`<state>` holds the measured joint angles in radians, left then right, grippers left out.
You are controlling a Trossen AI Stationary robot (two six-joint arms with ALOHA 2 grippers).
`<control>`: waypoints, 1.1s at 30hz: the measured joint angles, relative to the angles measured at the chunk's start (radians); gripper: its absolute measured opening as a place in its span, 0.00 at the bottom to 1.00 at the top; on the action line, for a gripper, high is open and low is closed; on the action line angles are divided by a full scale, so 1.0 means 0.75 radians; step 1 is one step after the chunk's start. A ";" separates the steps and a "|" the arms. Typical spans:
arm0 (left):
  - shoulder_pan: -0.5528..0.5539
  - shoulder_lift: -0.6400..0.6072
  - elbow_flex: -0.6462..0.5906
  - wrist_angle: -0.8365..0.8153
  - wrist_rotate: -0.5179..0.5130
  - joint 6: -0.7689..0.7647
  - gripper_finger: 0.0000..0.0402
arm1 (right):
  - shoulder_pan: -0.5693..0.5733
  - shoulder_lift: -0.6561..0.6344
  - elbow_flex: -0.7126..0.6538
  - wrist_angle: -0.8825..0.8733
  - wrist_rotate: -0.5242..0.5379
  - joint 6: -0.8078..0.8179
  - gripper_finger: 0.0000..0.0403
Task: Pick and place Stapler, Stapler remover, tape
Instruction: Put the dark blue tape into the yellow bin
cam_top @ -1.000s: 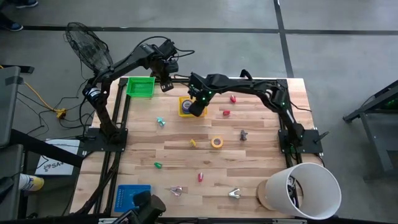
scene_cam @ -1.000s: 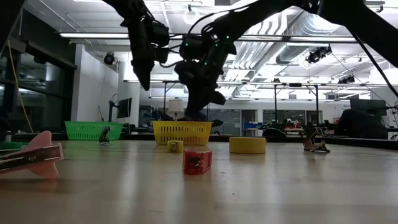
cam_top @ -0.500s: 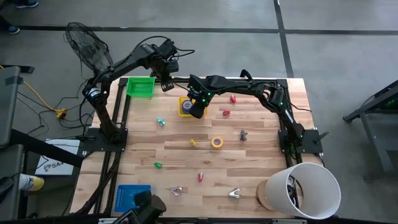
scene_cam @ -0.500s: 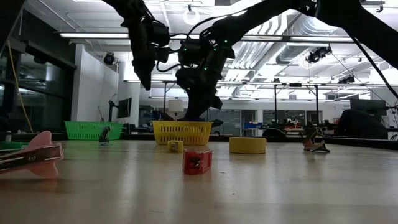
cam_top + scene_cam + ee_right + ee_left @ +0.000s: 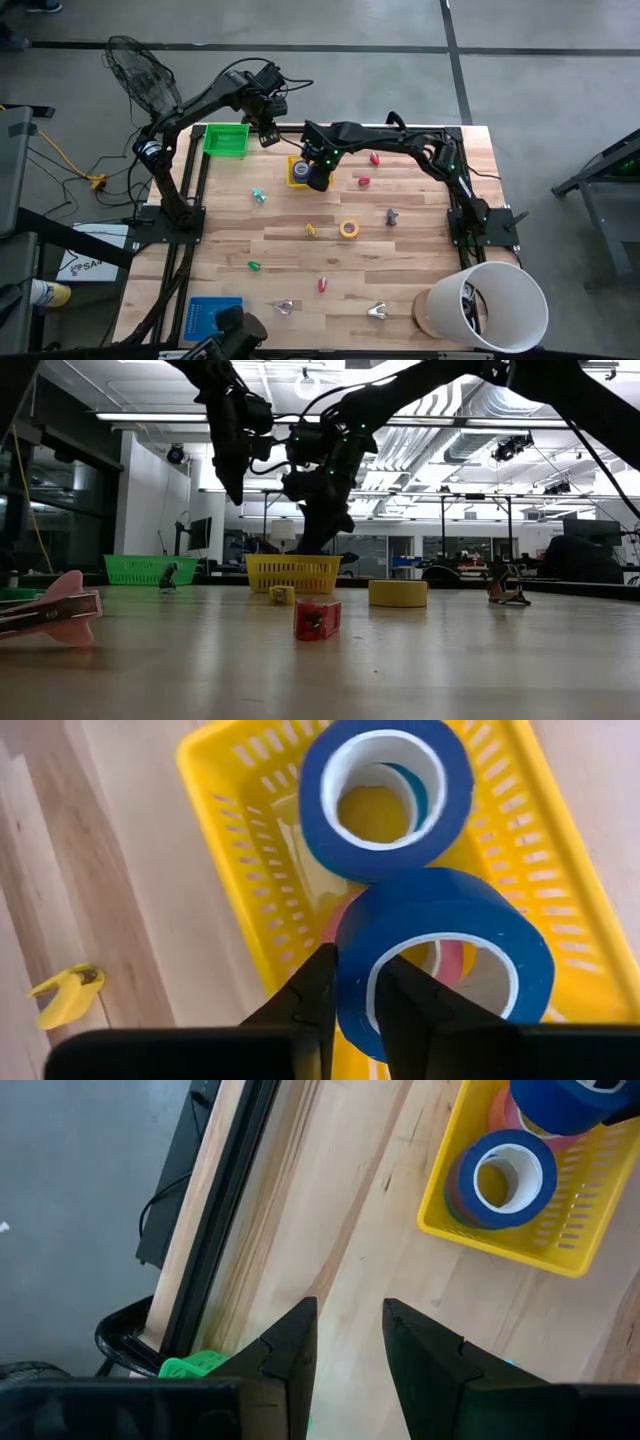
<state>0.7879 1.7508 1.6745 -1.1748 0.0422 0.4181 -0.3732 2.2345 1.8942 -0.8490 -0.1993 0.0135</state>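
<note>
Pale wood planks make up the table [image 5: 420, 250], which stands on a grey concrete floor. Near the middle of the table's far edge sits a yellow slotted basket [image 5: 230, 870] holding tape rolls. The right gripper [image 5: 352, 982] hangs over this basket, its fingers [image 5: 310, 995] close together and pinching the wall of a blue tape roll [image 5: 445, 935], one finger outside the ring and one in its open centre. That roll lies partly over a pink roll and touches a second blue tape roll [image 5: 385, 790] lying flat in the basket. The left gripper [image 5: 345, 1350] hovers over bare wood beside the basket, toward the far left corner, fingers a little apart and holding nothing. A green basket [image 5: 225, 139] sits at that corner. A yellow tape roll [image 5: 348, 229] lies near the table's middle, well apart from the basket. A white bucket [image 5: 495, 305] stands at the near right corner.
</note>
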 joint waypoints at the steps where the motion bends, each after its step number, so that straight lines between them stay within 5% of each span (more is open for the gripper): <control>1: 0.000 0.000 0.000 -0.001 0.000 0.004 0.28 | 0.005 0.000 0.000 0.000 -0.001 -0.005 0.14; 20: -0.001 0.001 0.000 -0.002 -0.001 0.005 0.28 | 0.033 0.000 0.002 -0.090 0.089 0.112 0.40; 33: -0.001 0.001 0.000 -0.002 -0.001 0.004 0.28 | 0.032 0.000 0.004 -0.031 -0.013 0.099 0.37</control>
<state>0.7876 1.7512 1.6745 -1.1763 0.0418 0.4213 -0.3492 2.2345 1.8969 -0.8720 -0.2090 0.0877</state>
